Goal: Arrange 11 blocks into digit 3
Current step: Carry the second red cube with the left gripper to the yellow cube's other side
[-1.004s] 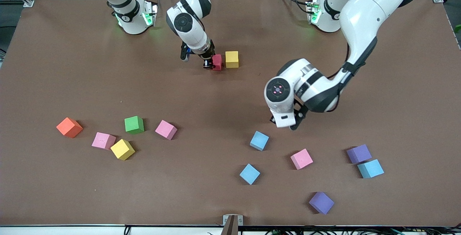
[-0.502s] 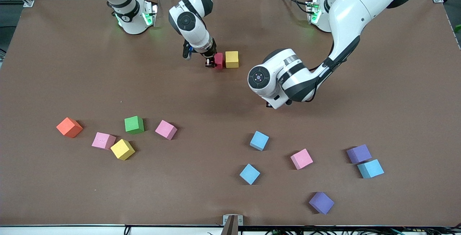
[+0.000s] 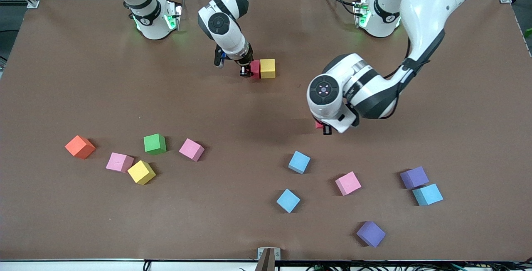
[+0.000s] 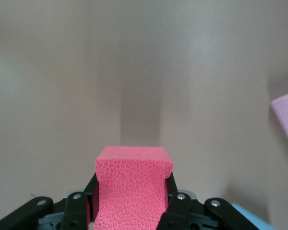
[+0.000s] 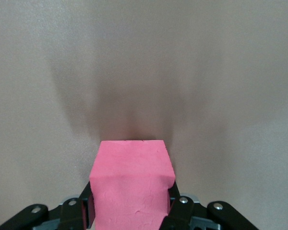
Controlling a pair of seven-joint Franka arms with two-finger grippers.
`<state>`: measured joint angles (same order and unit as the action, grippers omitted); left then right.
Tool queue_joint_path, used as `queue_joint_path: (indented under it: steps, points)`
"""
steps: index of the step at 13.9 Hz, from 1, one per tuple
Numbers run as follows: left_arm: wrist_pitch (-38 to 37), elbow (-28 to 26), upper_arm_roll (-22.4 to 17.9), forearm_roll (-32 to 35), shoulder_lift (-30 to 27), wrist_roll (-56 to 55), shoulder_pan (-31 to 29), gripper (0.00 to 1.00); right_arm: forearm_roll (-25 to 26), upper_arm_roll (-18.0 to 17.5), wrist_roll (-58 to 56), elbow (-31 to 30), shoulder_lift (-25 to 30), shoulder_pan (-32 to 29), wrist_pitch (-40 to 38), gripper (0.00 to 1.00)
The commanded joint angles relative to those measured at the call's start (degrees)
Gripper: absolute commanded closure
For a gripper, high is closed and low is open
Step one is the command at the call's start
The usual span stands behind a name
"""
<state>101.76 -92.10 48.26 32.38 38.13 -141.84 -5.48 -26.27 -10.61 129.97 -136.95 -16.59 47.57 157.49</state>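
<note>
The right gripper point(image 3: 246, 71) clamps a red block point(image 3: 254, 69) against the yellow block point(image 3: 267, 68) near the table's point(image 3: 62, 75) robot-side edge, starting the digit. The left gripper point(image 3: 325, 129), over mid-table, carries another red cube point(image 4: 132, 184) as the next piece.

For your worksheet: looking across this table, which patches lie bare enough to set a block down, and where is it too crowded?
Bare: the brown table between the yellow block and the loose blocks nearer the camera, such as the green block. Crowded: around the pink block touching a second yellow block, and the purple block against the light blue block.
</note>
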Motion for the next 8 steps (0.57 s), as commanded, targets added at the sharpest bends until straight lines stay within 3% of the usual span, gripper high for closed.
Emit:
queue_joint_path:
  steps: [1, 2, 3, 4, 5, 6, 8]
  points:
    - [-1.13, -1.14, 0.61, -0.82, -2.88, 2.87, -2.25, 0.83, -1.42, 0.06, 0.63, 1.07, -1.86, 0.95, 0.62, 0.99]
    - [-1.13, -2.28, 0.52, -1.35, -4.72, 4.71, -2.51, 0.83, -1.33, 0.06, 0.55, 1.16, -2.13, 1.03, 0.71, 0.97]
    - [-0.61, -3.94, 0.43, -4.14, -6.74, 6.21, -2.78, 0.83, -0.81, 0.15, 0.2, 1.16, -2.13, 1.03, 0.8, 0.77]
    - [-0.17, -4.57, 0.34, -6.95, -8.41, 7.79, -2.78, 0.83, -0.8, 0.15, 0.28, 1.16, -2.13, 1.12, 0.8, 0.26]
    - [0.53, -6.14, 0.26, -9.24, -10.51, 9.2, -2.96, 0.83, -0.89, 0.76, 0.54, 1.16, -2.13, 1.04, 0.1, 0.06]
    - [2.28, -8.16, 0.17, -11.87, -13.41, 10.43, -3.74, 0.83, -0.8, 1.37, 0.63, 1.24, -2.04, 0.6, -0.17, 0.0]
    - [6.32, -13.77, 0.17, -17.05, -19.47, 13.85, -5.32, 0.83, -0.8, 1.82, 0.63, 1.85, -1.87, 0.51, -0.17, 0.0]
